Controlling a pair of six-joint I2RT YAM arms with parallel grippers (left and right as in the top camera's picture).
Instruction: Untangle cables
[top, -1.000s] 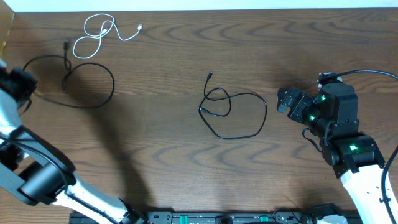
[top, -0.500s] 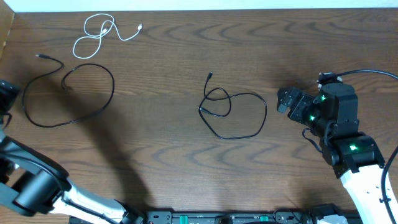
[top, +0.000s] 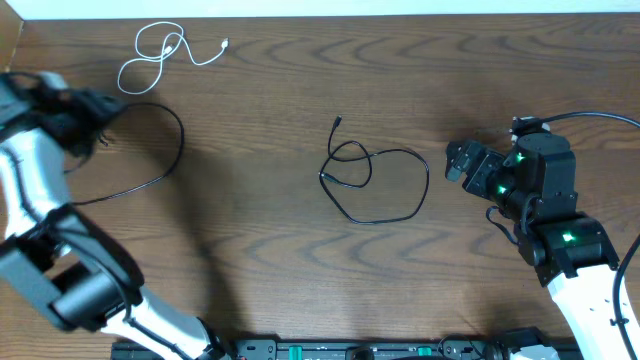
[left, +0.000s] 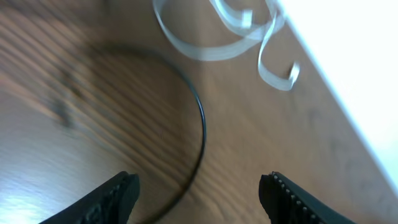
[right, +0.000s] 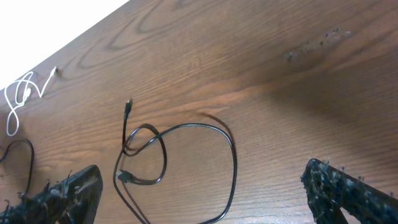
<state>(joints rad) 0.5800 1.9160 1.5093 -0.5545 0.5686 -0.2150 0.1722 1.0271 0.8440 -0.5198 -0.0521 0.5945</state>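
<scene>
Since half a second ago the left arm (top: 25, 170) has swung up over the 10 o'clock part of the surface (top: 260, 250). Its left gripper (left: 199, 183) now hangs above the left black cable (top: 182, 135), fingers spread with nothing pinched between them. In the wrist view that cable's curve runs up from between the fingers, blurred, flat on the wood. From above, the arm hides the cable's 9 o'clock side; only the arc from 12 round to 6 o'clock shows. Just beyond, toward 12 o'clock, lies the white cable (top: 158, 50): two small loops and a loose tail whose plug points to 3 o'clock, apart from the black one.

At 3 o'clock the right gripper (right: 199, 186) is unmoved, fingers spread wide and empty, facing the middle black cable (top: 427, 178). That cable sits near the centre: one large loop, a smaller loop crossing it on its 9 o'clock side, and one plug sticking out toward 12 o'clock.

Count: three cables, one white and two black, each apart from the others, and two grippers. A thick black cord (top: 590, 116) trails from the right arm (top: 560, 250).
</scene>
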